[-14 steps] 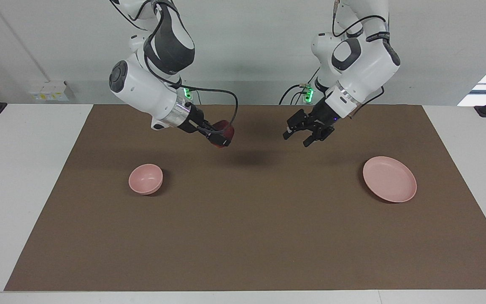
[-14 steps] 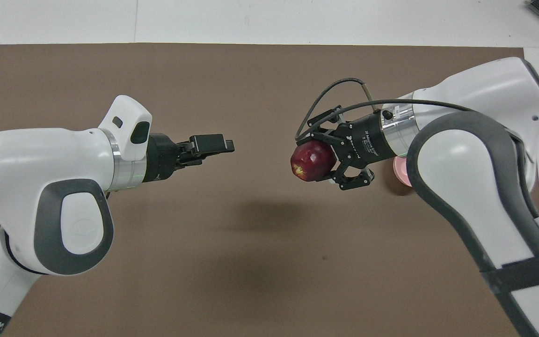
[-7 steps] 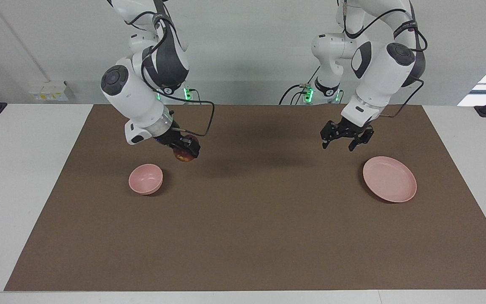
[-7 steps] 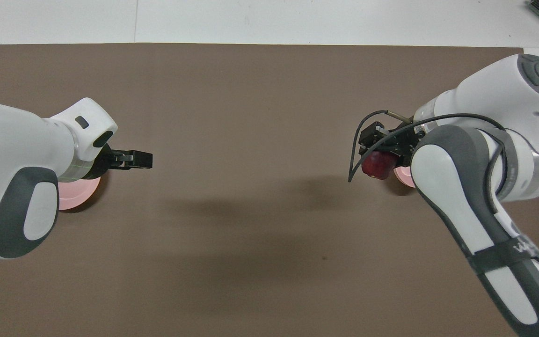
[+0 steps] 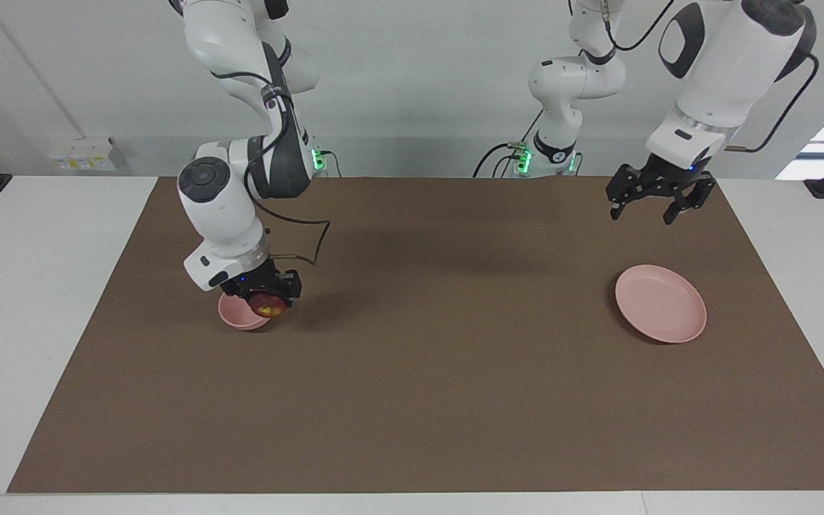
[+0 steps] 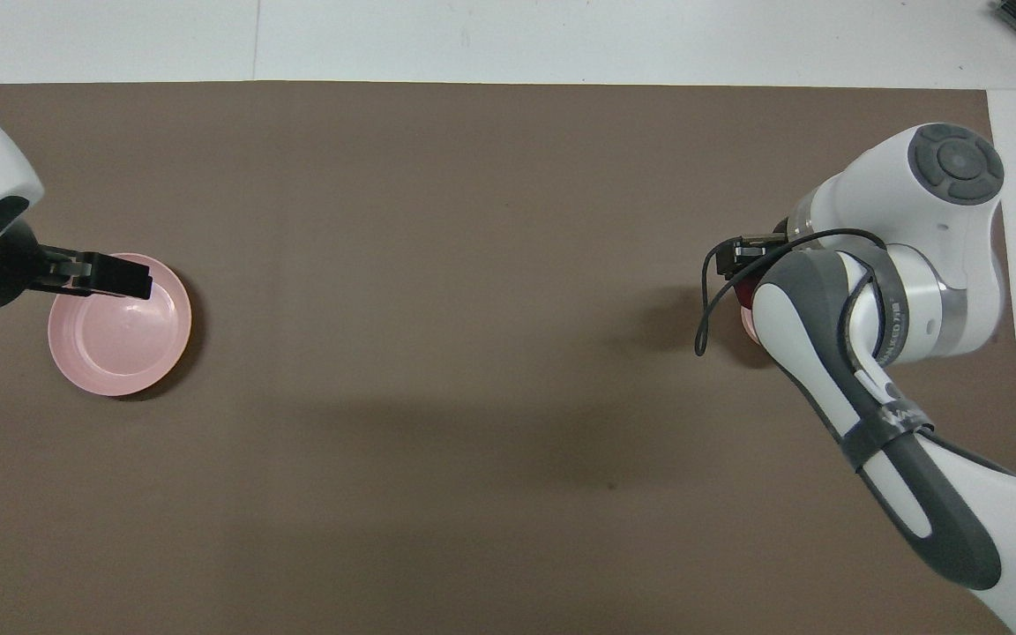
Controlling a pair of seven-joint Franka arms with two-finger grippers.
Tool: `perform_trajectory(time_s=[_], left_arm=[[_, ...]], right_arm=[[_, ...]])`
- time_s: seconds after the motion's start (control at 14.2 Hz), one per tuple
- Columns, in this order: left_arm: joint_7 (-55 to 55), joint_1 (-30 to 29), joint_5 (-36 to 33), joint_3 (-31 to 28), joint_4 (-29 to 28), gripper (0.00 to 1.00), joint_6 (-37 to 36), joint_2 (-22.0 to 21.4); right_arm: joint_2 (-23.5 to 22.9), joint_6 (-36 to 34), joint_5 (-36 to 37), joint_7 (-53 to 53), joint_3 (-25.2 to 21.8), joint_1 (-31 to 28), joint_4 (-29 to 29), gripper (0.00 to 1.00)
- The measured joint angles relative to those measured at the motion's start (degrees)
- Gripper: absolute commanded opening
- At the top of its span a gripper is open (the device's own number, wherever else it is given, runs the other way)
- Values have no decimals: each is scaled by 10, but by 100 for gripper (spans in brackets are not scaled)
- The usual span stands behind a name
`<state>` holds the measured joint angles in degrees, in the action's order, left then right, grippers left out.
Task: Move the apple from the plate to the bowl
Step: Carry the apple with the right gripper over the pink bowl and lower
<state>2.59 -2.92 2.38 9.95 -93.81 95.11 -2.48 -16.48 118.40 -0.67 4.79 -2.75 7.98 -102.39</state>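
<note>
The dark red apple with a yellowish patch sits between the shut fingers of my right gripper, low over the small deep pink bowl. In the overhead view the right arm covers most of this; only slivers of the apple and the bowl show. The wide flat pink plate lies bare toward the left arm's end of the table, and it also shows in the overhead view. My left gripper is open and empty, raised in the air beside the plate; from overhead its fingertips overlap the plate's rim.
A brown mat covers the table's middle, with white table at both ends. Cables and green-lit sockets sit by the arm bases. A grey wall box stands toward the right arm's end.
My right gripper carried the apple down and across from the table's middle to just over the bowl. My left gripper drew back and rose, still open, to beside the plate.
</note>
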Motion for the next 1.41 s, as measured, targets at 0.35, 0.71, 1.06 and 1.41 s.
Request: perform_trajectory(time_s=[0.35, 0.71, 1.06, 1.41], left_arm=[[23, -2, -2, -14, 64, 100, -87, 0], [43, 55, -2, -94, 92, 100, -133, 1], [43, 80, -2, -114, 102, 100, -156, 2], [42, 87, -2, -108, 106, 100, -160, 1]], right_arm=[[0, 0, 5, -84, -1, -26, -20, 0], [0, 16, 13, -90, 0, -26, -40, 0], [0, 36, 17, -94, 0, -30, -60, 0], [0, 46, 18, -95, 0, -32, -72, 0]])
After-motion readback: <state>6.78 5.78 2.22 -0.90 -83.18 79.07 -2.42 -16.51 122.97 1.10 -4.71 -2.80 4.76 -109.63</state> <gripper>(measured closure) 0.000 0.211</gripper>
